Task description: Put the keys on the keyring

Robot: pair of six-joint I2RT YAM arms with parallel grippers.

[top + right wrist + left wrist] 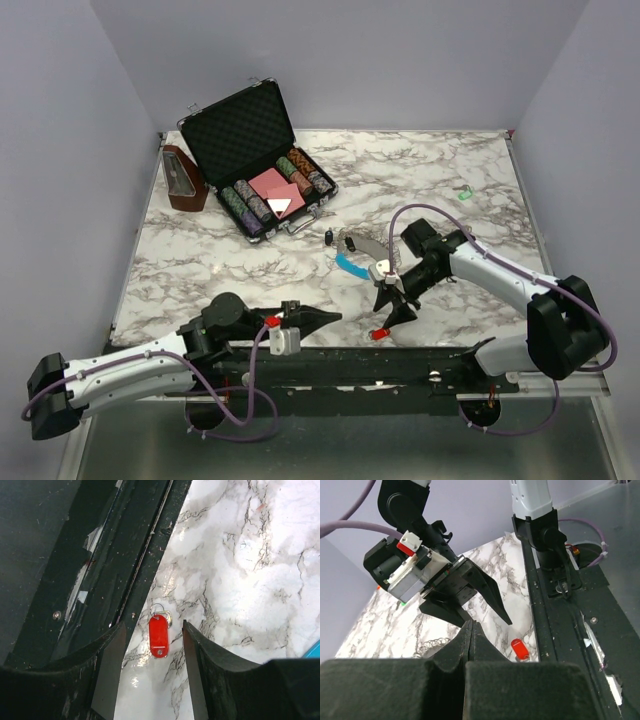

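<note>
far left on the marble surface point(200, 270) a brown holder point(183, 178) stands just beside an open black chip case point(262, 170) with rows of chips and pink cards inside. both sit at the back, well apart from the task things.

the left arm is held well above the near edge. the left tool point(330, 317) points right, its fingers pressed together with nothing between them. the left wrist view shows the same, the left tool point(470, 630) with its two tips meeting in one line.

right of that, mid surface, lies a silver-grey coil with its bright blue curved part toward the near side and a small black clip at its far left end. it lies loose, and neither tool touches it. a bit of the coil point(434, 645) shows in the left wrist view.

the red keyring point(380, 333) lies flat on the surface, just beside the black rail point(145, 555) at the near edge, near the coil but apart from it. a small metal ring sits at its top end.

the right tool point(392, 312) hangs tilted down over the red keyring point(159, 635). its fingers are spread apart, one on each side of the keyring, touching neither side as far as we can see.

far right, toward the back, there is a small green bit point(465, 193); we can't tell what it is.
</note>
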